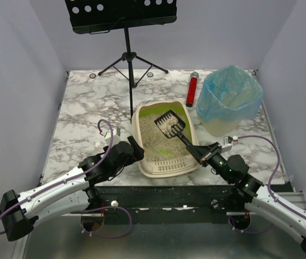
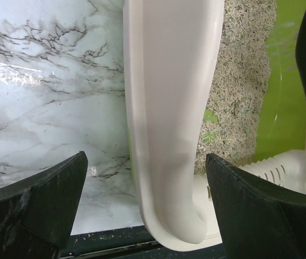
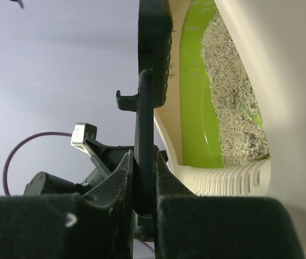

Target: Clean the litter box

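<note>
Two end effectors of mine are at the litter box (image 1: 162,168), which sits on the marble worktop (image 1: 83,113) just ahead of my bases, its slotted grille at the near end and its sandy granules (image 1: 152,141) spread over the lime-green inside.

My left end effector (image 1: 131,148) stands wide, as far apart as the fingers go. In the left wrist view it (image 2: 145,181) straddles the beige rim (image 2: 169,108) at the box's near left corner: one finger (image 2: 40,205) hangs over the worktop and the other finger (image 2: 261,216) over the box side. I cannot tell whether either pad touches the plastic.

My right end effector (image 1: 199,151) is clamped narrow on the handle of a black litter scoop (image 1: 170,124). The right wrist view shows the thin handle (image 3: 152,54) pinched edge-on between my two pads (image 3: 115,183), with the box's green wall (image 3: 196,108) just beside it. From above, the scoop's slotted head lies over the far right part of the box, with pale granules lying in it.

Beyond the box, to the right, stands a taller bin lined with a translucent blue bag (image 1: 229,100). A red cylinder with a grey end (image 1: 192,89) lies between the bin and the box's far corner. A black music stand (image 1: 122,13) rises on its tripod at the far side of the worktop.
</note>
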You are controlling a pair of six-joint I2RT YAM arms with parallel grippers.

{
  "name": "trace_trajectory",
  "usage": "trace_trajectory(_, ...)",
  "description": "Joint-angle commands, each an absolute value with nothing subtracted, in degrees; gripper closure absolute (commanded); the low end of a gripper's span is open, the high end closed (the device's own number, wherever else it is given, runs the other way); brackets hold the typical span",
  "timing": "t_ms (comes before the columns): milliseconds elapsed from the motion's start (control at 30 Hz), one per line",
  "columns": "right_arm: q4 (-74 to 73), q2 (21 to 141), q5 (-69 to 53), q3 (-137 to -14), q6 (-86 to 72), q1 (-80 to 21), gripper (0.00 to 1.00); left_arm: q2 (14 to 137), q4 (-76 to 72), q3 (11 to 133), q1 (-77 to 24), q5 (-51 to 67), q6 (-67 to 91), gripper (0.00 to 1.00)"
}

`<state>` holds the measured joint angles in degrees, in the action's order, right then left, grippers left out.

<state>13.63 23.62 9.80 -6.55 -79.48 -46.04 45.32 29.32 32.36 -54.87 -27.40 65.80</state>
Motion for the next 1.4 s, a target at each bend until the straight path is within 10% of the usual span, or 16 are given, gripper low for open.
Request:
trace_trajectory(0, 4.8, 22.0, 9.7, -9.9, -76.5, -46.1, 0.99, 44.4, 31.5, 34.0, -54.9, -29.9, 64.9, 0.01)
trace_trajectory(1367, 4.1, 20.9, 11.9, -9.5, -78.5, -46.1, 0.99, 46.9, 26.9, 32.9, -54.9, -28.3, 63.9, 0.01)
